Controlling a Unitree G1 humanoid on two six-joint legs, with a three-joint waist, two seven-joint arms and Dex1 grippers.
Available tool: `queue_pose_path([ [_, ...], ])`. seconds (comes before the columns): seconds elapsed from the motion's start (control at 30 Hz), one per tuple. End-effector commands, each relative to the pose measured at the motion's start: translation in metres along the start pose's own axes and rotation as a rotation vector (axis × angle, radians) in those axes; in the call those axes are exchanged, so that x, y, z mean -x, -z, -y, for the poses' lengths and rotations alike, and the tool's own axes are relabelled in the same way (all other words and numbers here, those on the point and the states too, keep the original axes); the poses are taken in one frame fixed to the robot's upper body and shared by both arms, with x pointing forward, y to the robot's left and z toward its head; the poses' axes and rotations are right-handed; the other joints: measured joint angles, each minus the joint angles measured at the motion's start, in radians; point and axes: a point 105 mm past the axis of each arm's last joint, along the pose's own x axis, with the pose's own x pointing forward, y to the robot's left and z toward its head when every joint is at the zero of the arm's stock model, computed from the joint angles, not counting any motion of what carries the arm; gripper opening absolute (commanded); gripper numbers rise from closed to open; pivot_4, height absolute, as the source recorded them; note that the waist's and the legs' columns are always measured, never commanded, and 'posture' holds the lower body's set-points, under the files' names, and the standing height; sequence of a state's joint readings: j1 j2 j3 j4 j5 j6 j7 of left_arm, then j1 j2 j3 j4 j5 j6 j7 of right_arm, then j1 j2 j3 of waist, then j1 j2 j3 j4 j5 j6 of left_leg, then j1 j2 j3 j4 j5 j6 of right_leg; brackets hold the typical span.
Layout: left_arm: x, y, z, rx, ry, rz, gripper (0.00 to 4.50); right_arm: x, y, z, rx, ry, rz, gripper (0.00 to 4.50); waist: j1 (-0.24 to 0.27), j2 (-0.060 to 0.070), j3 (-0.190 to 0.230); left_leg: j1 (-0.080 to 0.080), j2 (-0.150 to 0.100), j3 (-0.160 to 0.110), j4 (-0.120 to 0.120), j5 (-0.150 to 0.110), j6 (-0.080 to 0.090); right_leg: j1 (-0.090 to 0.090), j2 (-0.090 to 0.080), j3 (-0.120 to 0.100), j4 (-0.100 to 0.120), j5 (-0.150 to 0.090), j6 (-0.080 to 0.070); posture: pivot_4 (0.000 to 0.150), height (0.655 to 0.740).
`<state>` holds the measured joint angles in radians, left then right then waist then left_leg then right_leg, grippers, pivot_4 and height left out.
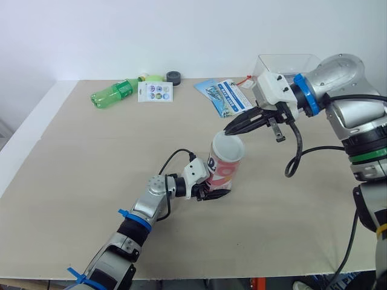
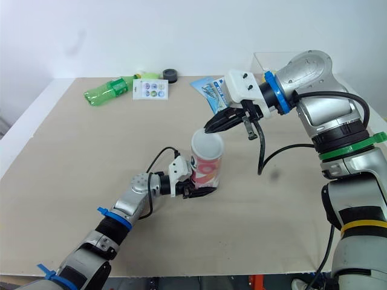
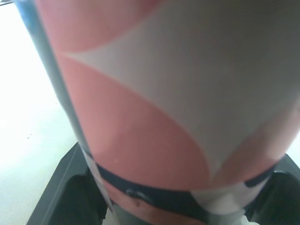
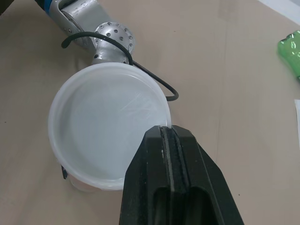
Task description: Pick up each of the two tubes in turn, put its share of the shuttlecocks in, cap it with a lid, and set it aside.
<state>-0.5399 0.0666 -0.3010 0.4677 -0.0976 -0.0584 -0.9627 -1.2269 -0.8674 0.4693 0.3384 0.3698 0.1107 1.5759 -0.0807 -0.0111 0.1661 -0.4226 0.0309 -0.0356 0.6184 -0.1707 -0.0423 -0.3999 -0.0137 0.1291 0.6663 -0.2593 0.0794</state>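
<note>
Capping the tube at mid-table

Near the middle of the table (image 1: 72, 181) the tube (image 1: 225, 166) stands mouth up, clamped low by the left gripper (image 1: 210, 191), likely to steady it. The white lid (image 4: 105, 126) covers its mouth, its rim pinched by the right gripper (image 1: 230, 128) for seating.

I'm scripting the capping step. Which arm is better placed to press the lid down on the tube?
Right. The right claw is shut on the rim of the lid, right at the mouth of the tube. The left claw is busy gripping the tube low down, steadying it.
</note>
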Motion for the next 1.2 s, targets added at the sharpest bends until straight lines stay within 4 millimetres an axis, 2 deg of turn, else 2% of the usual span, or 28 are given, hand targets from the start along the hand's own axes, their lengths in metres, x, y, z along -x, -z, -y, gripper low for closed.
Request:
queue_pose_path([
  [0.03,0.008,0.036,0.008,0.110,-0.009,-0.106,2.97,0.002,-0.007,-0.004,0.039,-0.040,0.003,0.12,0.000,0.000,0.000,0.000,0.000,0.000,0.000,0.000,0.000,0.000,0.000,0.000,0.000,0.000,0.000,0.150,0.7400],
  [0.13,0.008,0.035,0.007,0.112,-0.011,-0.104,2.97,0.002,-0.004,-0.006,0.017,-0.047,-0.008,0.98,0.000,0.000,0.000,0.000,0.000,0.000,0.000,0.000,0.000,0.000,0.000,0.000,0.000,0.000,0.000,0.150,0.7400],
  [0.2,0.008,0.035,0.007,0.113,-0.012,-0.102,2.97,0.003,-0.004,-0.007,0.005,-0.050,-0.010,2.08,0.000,0.000,0.000,0.000,0.000,0.000,0.000,0.000,0.000,0.000,0.000,0.000,0.000,0.000,0.000,0.150,0.7400],
  [0.37,0.008,0.035,0.007,0.117,-0.013,-0.101,2.97,0.007,-0.008,-0.006,0.020,-0.032,0.007,4.45,0.000,0.000,0.000,0.000,0.000,0.000,0.000,0.000,0.000,0.000,0.000,0.000,0.000,0.000,0.000,0.150,0.7400],
  [0.5,0.009,0.035,0.006,0.119,-0.016,-0.102,2.97,0.027,-0.024,0.005,-0.045,0.067,0.143,4.45,0.000,0.000,0.000,0.000,0.000,0.000,0.000,0.000,0.000,0.000,0.000,0.000,0.000,0.000,0.000,0.150,0.7400],
  [0.67,0.010,0.035,0.005,0.117,-0.017,-0.105,2.97,0.027,-0.029,0.004,-0.095,0.104,0.226,4.45,0.000,0.000,0.000,0.000,0.000,0.000,0.000,0.000,0.000,0.000,0.000,0.000,0.000,0.000,0.000,0.150,0.7400],
  [0.83,0.009,0.035,0.007,0.119,-0.008,-0.104,2.97,0.013,-0.030,-0.011,-0.159,0.058,0.262,2.10,0.000,0.000,0.000,0.000,0.000,0.000,0.000,0.000,0.000,0.000,0.000,0.000,0.000,0.000,0.000,0.150,0.7400],
  [0.97,0.008,0.034,0.007,0.117,-0.008,-0.099,2.97,0.001,-0.022,-0.017,-0.212,0.041,0.264,0.07,0.000,0.000,0.000,0.000,0.000,0.000,0.000,0.000,0.000,0.000,0.000,0.000,0.000,0.000,0.000,0.150,0.7400],
  [1.2,0.008,0.032,0.007,0.115,-0.010,-0.090,2.97,-0.013,-0.006,-0.021,-0.236,0.020,0.221,0.07,0.000,0.000,0.000,0.000,0.000,0.000,0.000,0.000,0.000,0.000,0.000,0.000,0.000,0.000,0.000,0.150,0.7400],
])
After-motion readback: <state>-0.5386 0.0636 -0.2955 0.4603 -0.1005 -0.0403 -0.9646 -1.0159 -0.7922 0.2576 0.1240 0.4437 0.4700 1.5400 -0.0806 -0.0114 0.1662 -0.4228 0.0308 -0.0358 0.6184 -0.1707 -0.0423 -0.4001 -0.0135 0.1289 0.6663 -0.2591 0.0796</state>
